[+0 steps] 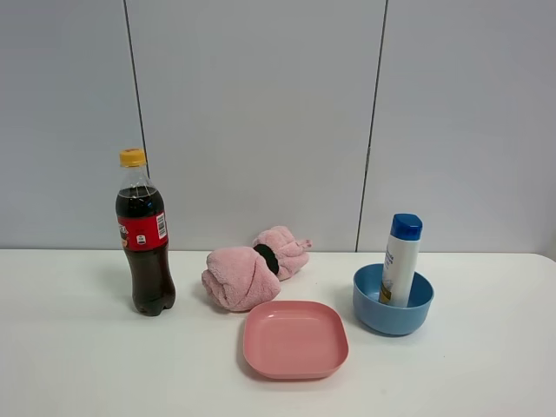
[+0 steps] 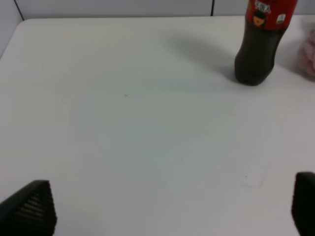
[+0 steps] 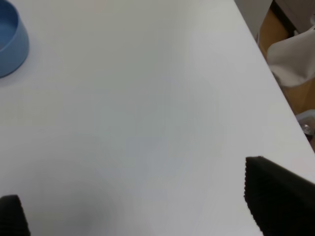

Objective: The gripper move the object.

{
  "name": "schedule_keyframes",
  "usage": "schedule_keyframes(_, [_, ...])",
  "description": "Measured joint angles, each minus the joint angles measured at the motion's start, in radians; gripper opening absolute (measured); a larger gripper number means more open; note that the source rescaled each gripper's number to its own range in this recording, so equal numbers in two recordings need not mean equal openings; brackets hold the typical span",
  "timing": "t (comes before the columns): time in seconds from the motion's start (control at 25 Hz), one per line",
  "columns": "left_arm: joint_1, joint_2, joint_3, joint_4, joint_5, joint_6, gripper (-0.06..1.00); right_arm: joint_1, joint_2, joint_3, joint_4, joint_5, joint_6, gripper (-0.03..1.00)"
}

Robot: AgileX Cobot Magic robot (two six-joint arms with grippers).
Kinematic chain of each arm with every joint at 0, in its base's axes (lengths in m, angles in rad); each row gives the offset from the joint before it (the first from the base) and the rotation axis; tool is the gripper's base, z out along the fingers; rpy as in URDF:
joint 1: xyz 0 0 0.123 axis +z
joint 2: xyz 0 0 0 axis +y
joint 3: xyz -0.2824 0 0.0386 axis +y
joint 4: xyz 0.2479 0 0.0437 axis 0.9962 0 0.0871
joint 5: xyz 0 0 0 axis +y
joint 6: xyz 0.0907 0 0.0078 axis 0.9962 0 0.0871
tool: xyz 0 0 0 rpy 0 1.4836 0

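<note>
The white bottle [image 1: 401,259] with a blue cap and a small yellow-blue label stands upright inside a blue bowl [image 1: 369,308] at the right of the table. Neither arm shows in the exterior high view. In the left wrist view my left gripper [image 2: 170,209] is open over bare table, its black fingertips [image 2: 30,206] wide apart, with the cola bottle [image 2: 260,44] well ahead of it. In the right wrist view my right gripper [image 3: 147,204] is open and empty, with the edge of the blue bowl [image 3: 10,44] ahead of it. The white bottle is out of both wrist views.
A dark cola bottle [image 1: 144,234] with a yellow cap stands at the left. A rolled pink towel [image 1: 252,269] lies in the middle, a pink square plate [image 1: 295,339] in front of it. The table's right edge [image 3: 266,69] is near the right gripper.
</note>
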Motion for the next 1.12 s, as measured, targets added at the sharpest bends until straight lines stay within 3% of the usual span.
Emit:
schedule_keyframes(0.24, [0.0,0.0,0.0,0.0,0.0,0.0,1.0,-0.057,-0.136,0.088,0.022,-0.06,-0.009,0.81])
schedule_keyframes(0.48, [0.0,0.0,0.0,0.0,0.0,0.0,1.0,-0.065,-0.139,0.127,0.027,-0.158,-0.01,0.81])
schedule_keyframes(1.12, [0.0,0.0,0.0,0.0,0.0,0.0,1.0,-0.065,-0.139,0.129,0.027,-0.164,-0.012,0.81])
